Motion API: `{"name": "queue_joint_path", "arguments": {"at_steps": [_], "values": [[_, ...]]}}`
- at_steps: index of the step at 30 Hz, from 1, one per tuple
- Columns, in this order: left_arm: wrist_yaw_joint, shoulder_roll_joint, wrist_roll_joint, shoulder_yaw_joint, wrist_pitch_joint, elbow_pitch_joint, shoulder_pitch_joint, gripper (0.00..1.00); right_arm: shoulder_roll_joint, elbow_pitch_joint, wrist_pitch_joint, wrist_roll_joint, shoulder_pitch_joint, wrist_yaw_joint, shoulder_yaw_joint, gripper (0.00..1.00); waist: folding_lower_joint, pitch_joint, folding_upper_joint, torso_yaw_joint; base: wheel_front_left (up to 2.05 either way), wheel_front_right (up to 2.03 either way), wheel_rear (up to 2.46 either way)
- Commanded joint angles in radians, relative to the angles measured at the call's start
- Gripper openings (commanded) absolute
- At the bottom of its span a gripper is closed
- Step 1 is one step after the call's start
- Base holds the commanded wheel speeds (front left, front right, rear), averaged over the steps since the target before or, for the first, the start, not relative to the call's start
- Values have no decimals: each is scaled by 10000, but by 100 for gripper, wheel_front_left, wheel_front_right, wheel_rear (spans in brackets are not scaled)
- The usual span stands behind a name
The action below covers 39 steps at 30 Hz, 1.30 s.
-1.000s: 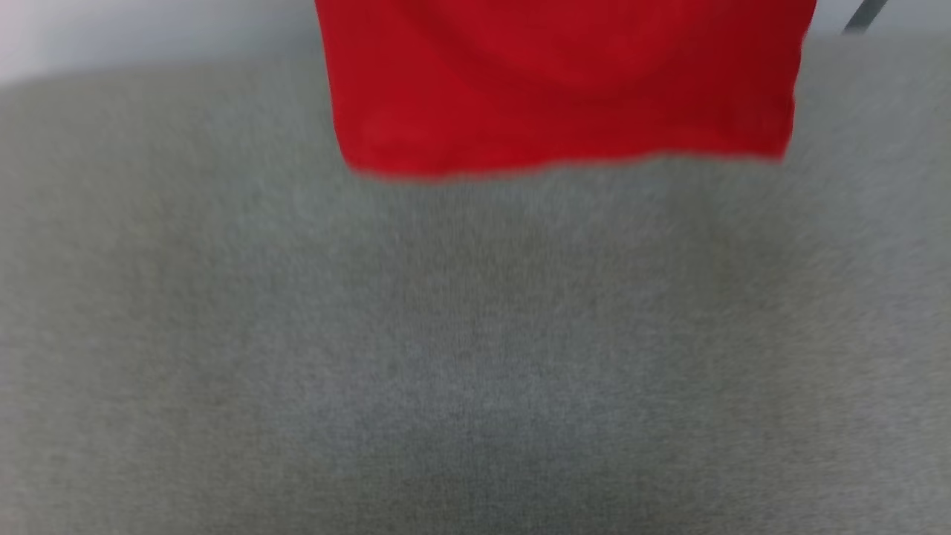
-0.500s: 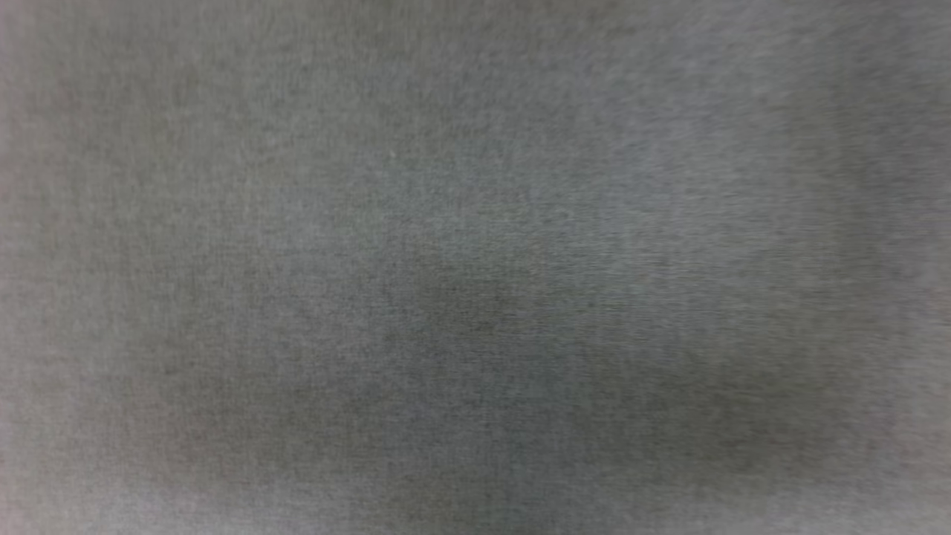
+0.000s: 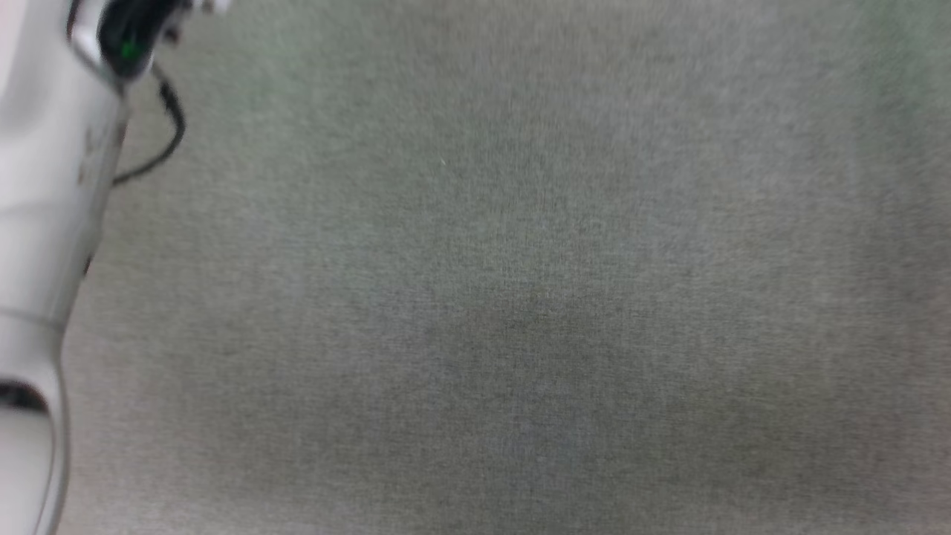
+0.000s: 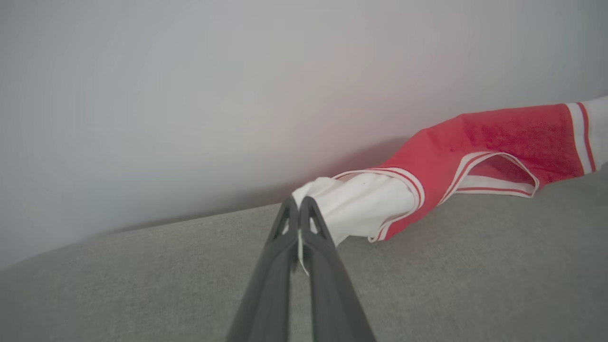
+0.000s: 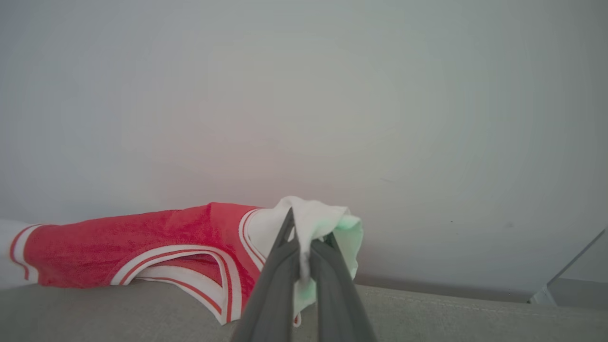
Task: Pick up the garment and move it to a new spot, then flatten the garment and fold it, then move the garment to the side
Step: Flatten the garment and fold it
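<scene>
Pale wall (image 4: 190, 95) behind, grey woven surface (image 3: 520, 297) below, w/ a pale forearm (image 3: 44, 186) along head view's left edge. Garment (image 4: 498, 137) stretches red btwn both arms at the surface's far edge by the wall, striped neck trim resting on the fabric. Left gripper (image 4: 298, 204) clamped on one white sleeve, right gripper (image 5: 306, 232) clamped on the other, cloth bunched at each tip.

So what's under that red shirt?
The garment sags onto a grey cloth surface, its white sleeves pinched by the left gripper and right gripper. The patch directly beneath it is covered.
</scene>
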Motion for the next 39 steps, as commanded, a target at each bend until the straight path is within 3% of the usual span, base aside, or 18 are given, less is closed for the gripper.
{"name": "queue_joint_path", "arguments": {"at_steps": [1,9,13,18,24,31,35,39], "values": [[-37,227,-139,-58,237,-158,335,0,-185,-195,262,481,378,0,-37,0,0,-1272,0,-138,0,0,0],[-15,1363,-1092,-196,1632,-1612,2708,0,-1204,-1116,3020,2051,2827,0,271,0,0,-2944,0,-289,0,0,0],[407,1908,-1495,-264,2191,-2988,4259,0,-1677,-2129,4117,2597,4318,-2,501,0,0,-3543,0,-382,0,0,0],[1501,2793,-1958,-212,2529,-5514,6646,0,-2424,-3819,4764,2887,6585,0,745,0,0,-4088,0,-458,0,0,0],[3298,4134,-2470,67,2576,-8735,9487,0,-3154,-5467,5606,3352,9120,0,437,0,0,-4362,0,-404,0,0,0],[5167,5441,-3156,480,2540,-11531,12159,0,-4030,-7342,6918,3786,11708,0,-58,0,0,-4371,0,-206,0,0,0],[6019,5897,-3451,628,2431,-12471,13352,0,-4417,-8269,7625,3925,13051,0,-484,0,0,-4262,0,-87,0,0,0],[6421,5965,-3563,625,2134,-13057,14141,0,-4440,-8965,7898,3770,14106,-2,-1140,0,0,-4055,0,15,0,0,0]]}}
